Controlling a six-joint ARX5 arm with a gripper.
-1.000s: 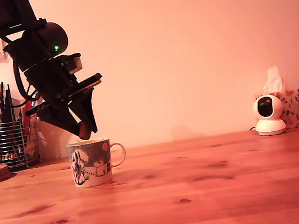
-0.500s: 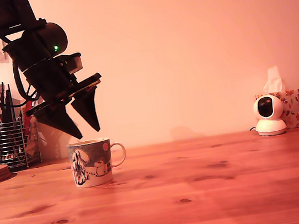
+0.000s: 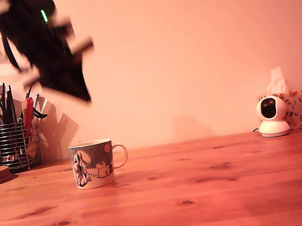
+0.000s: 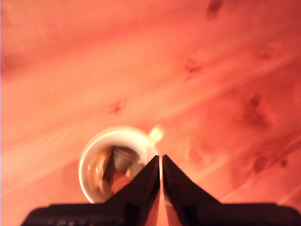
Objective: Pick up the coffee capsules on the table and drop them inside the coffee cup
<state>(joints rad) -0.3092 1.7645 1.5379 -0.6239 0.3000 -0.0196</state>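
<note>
Sitting in cup (image 4: 101,162): capsules (image 4: 120,176), below gripper (image 4: 161,158).

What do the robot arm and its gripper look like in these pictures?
The arm is black and bulky, blurred in the exterior view, with a small green light and black cables beside it. The gripper has two black, wedge-shaped fingers tapering to narrow tips. No markings are legible.
</note>
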